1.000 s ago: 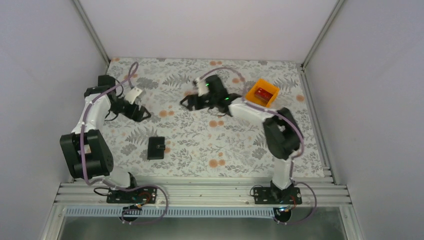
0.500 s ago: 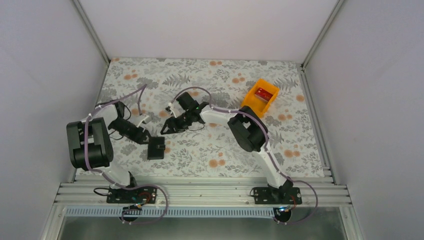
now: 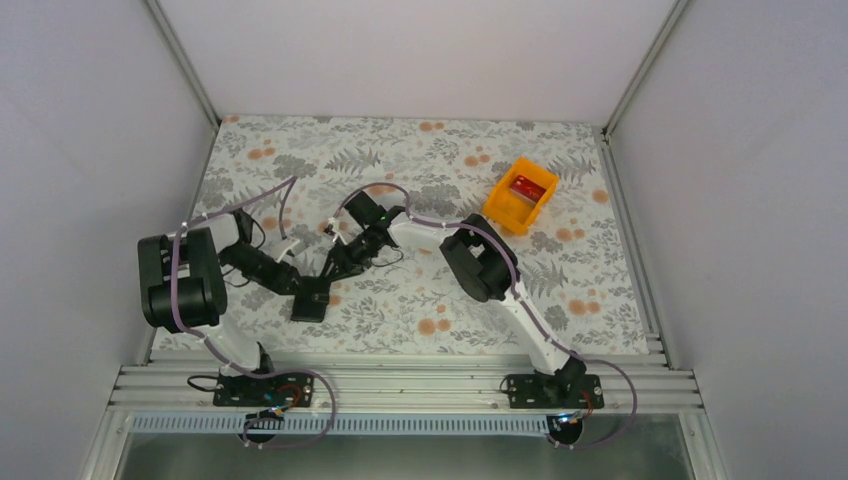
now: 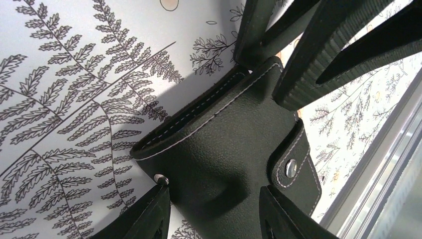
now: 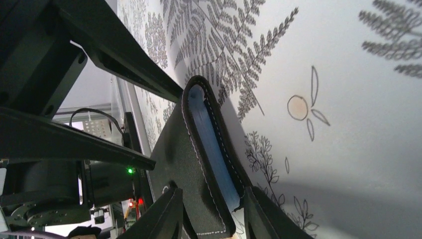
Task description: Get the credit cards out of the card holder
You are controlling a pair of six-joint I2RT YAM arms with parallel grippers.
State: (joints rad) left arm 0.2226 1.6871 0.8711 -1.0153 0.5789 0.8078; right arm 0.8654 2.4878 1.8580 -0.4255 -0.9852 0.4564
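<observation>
the black card holder (image 3: 310, 306) is lying on the flowered desk (image 3: 600, 290) toward the near left, its clasp tab (image 4: 296, 167) showing, with both arms meeting over it. the left arm's fingers (image 4: 149, 219) are standing wide apart, straddling its black cover, while the right arm's fingers (image 5: 166, 214) are sitting narrow on either side of one raised edge where the blue lining is showing; i cannot tell whether they are gripping it. far off to the right, an orange bin (image 3: 497, 205) is holding a red credit card (image 3: 528, 187).
</observation>
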